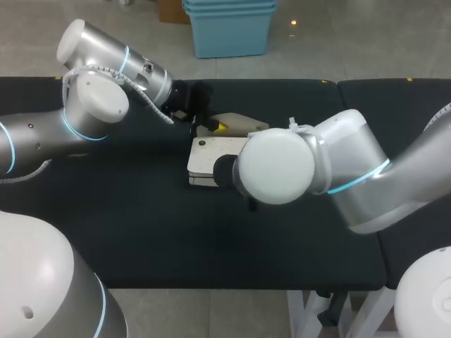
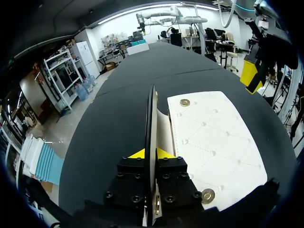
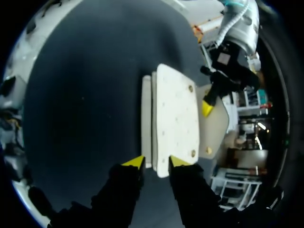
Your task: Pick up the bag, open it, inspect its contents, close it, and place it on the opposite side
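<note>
- The white quilted bag (image 1: pixel 208 158) lies on the black table (image 1: pixel 141 225), between my two claws.
- My left claw (image 2: pixel 151 153) is clamped on the bag's flap (image 2: pixel 151 109), which is lifted off the bag's body.
- My right claw (image 3: pixel 156 162) sits at the bag's other end. It is not gripping.

free passage over the black tabletop (image 1: pixel 127 225) near-side and left of the cream quilted bag (image 1: pixel 208 156). left gripper (image 1: pixel 220 127) blocks its far edge, the right arm's white joint (image 1: pixel 278 167) its right end.
</note>
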Motion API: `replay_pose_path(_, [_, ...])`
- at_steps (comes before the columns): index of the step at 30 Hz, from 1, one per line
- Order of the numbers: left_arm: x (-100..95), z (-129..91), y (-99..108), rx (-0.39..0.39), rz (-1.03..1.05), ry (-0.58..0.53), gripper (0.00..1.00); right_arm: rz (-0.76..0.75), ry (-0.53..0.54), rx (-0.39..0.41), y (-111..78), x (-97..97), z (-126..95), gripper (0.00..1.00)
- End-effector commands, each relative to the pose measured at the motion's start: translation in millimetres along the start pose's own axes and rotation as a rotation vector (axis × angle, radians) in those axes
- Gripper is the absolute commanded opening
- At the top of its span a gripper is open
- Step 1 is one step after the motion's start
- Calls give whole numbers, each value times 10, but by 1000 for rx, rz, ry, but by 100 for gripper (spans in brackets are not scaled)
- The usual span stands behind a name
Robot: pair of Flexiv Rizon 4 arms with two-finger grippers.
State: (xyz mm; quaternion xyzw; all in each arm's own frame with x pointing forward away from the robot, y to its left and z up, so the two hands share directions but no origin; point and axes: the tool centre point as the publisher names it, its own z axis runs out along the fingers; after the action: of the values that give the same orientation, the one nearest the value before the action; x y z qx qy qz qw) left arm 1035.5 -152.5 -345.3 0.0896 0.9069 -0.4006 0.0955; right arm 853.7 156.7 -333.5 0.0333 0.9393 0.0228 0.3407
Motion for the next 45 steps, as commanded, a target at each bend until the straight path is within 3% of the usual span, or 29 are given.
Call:
replay_pose_path(1, [-30, 21, 20, 4, -3, 9, 0, -1, -53, -24, 60, 116, 229, 31])
replay_pose_path(11, [-42, 32, 46, 6, -5, 26, 0, -26, -62, -6, 112, 51, 426, 30])
replay_pose_path(36, [-46, 147, 23, 3, 35, 77, 0, 85, -143, 30, -137, -106, 678, 26])
replay_pose_path(39, [-39, 150, 27, 1, 37, 82, 0, 101, -165, 25, -149, -139, 677, 19])
replay_pose_path(40, [-36, 147, 27, 0, 39, 82, 0, 104, -170, 26, -147, -148, 675, 13])
replay_pose_path(41, [-31, 142, 27, 0, 41, 83, 0, 105, -174, 24, -145, -156, 674, 0])
replay_pose_path(45, [-4, 122, 31, 7, 59, 76, 0, 109, -187, 17, -138, -167, 674, 0])
